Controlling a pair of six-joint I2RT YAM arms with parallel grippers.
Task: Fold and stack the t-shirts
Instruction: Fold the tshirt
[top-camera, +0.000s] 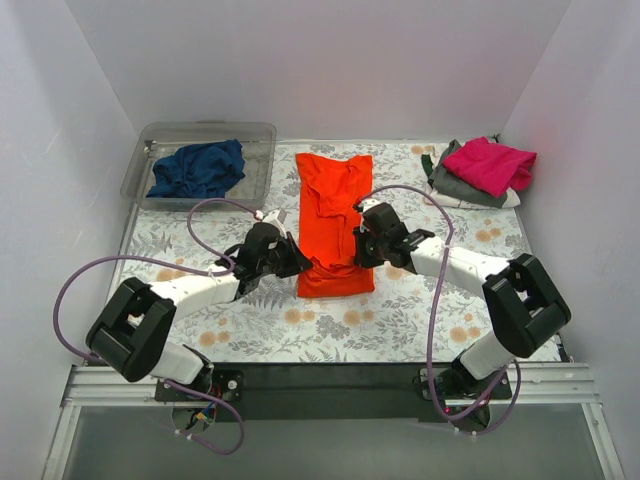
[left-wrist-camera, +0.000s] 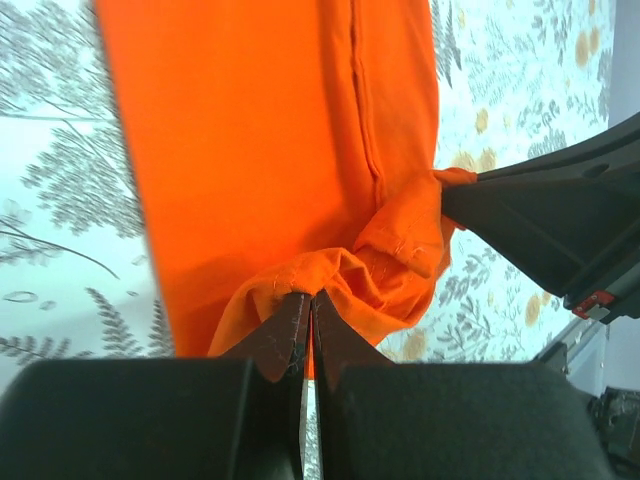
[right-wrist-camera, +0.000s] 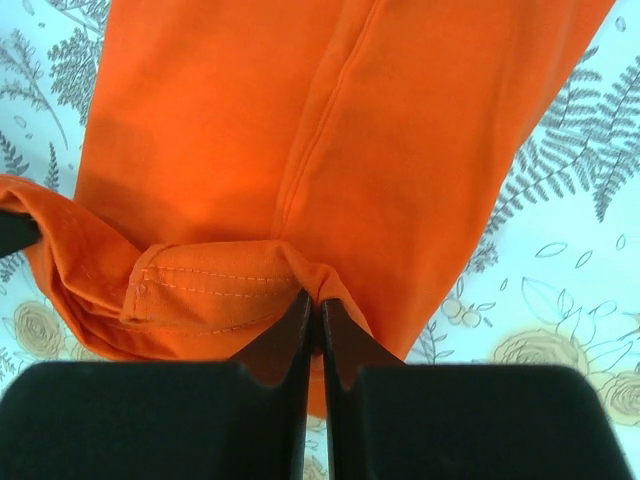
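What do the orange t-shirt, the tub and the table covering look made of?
The orange t-shirt: soft matte knit cloth, probably cotton jersey; it bunches and shows stitched hems. The tub: clear, rigid-looking plastic; see-through walls, glossy rim. The table covering: flat sheet printed with flowers, cloth or vinyl, unclear.

The orange-red t-shirt (top-camera: 335, 215) is soft, matt cloth with a stitched hem. The surface (top-camera: 400, 325) carries a smooth, matt cover printed with ferns and flowers. The tub (top-camera: 210, 126) is clear, faintly glossy plastic. The left gripper (left-wrist-camera: 308, 310) and right gripper (right-wrist-camera: 318, 312) have matt black plastic fingers.
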